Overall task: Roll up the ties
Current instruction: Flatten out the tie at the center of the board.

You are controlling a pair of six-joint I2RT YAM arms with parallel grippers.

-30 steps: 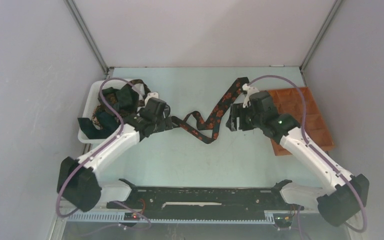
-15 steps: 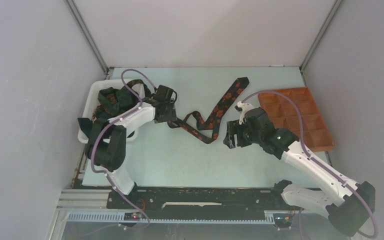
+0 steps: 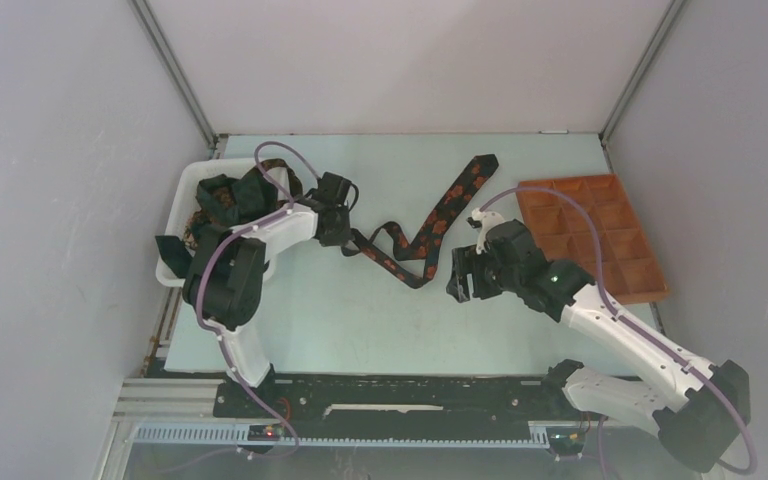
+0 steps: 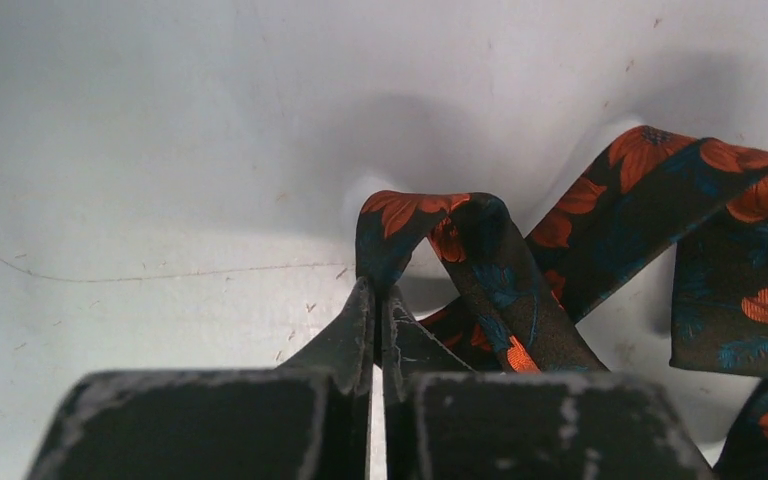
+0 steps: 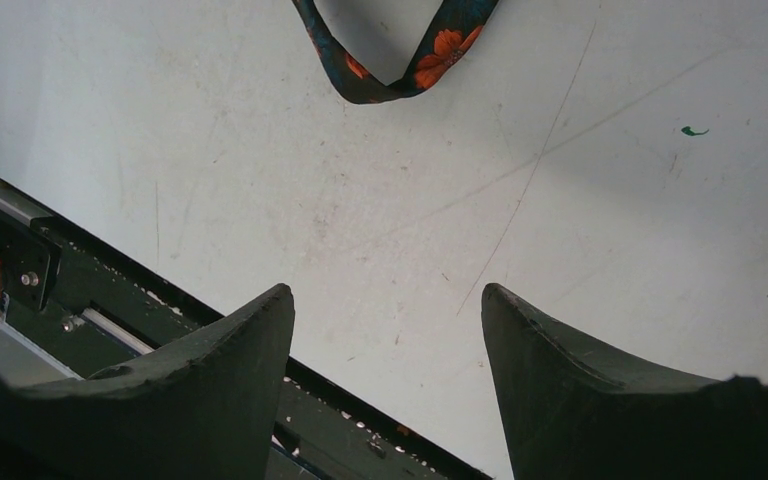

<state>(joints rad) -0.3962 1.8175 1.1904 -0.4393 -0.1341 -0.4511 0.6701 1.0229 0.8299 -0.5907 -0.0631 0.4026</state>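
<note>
A black tie (image 3: 438, 222) with orange-red flowers zigzags across the middle of the table, its wide pointed end at the back. My left gripper (image 3: 346, 238) is at the tie's narrow left end. In the left wrist view the jaws (image 4: 378, 292) are shut on a raised fold of the tie (image 4: 480, 250). More dark ties (image 3: 222, 197) lie heaped in the white bin (image 3: 173, 204). My right gripper (image 3: 460, 278) hovers just right of the tie's near bend, open with nothing between its fingers (image 5: 385, 300). The bend of the tie (image 5: 390, 85) shows beyond them.
An orange-brown compartment tray (image 3: 630, 250) sits at the right edge, behind the right arm. The black base rail (image 3: 410, 392) runs along the near edge and also shows as a rail (image 5: 20, 250) in the right wrist view. Grey walls close in the sides and back.
My left gripper has closed on the tie's narrow end, and the left arm has lowered and reached out toward the middle, away from the bin. My right gripper has moved nearer and slightly left, still open.
</note>
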